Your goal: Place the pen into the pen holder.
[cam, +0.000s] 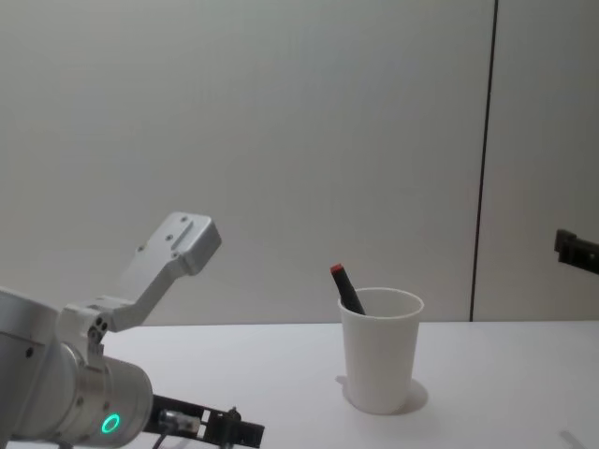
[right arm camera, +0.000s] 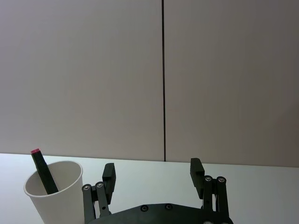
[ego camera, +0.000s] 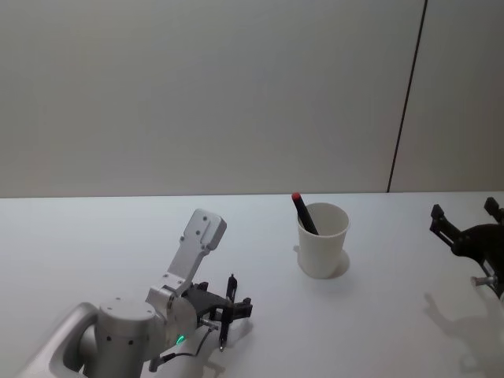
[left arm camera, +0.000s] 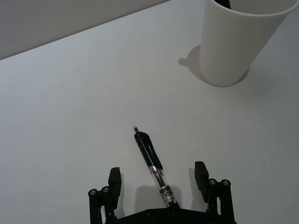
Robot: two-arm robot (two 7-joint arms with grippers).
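A black pen (left arm camera: 151, 161) with a clear barrel lies flat on the white table. My left gripper (left arm camera: 158, 177) is low over it and open, one finger on each side of the pen and neither touching it. From the head view, the pen (ego camera: 229, 303) and left gripper (ego camera: 224, 313) are at the front left. The pen holder (ego camera: 323, 242), a white paper cup, stands upright at mid-table to the right of the pen and holds a black marker with a red cap (ego camera: 302, 211). My right gripper (right arm camera: 153, 172) hangs open and empty above the table's right side, right of the cup (right arm camera: 54, 193).
The white table (ego camera: 94, 236) runs back to a plain grey wall with a dark vertical seam (ego camera: 405, 102). Bare table lies between the pen and the cup (left arm camera: 236, 44). In the chest view the cup (cam: 379, 351) stands at centre right.
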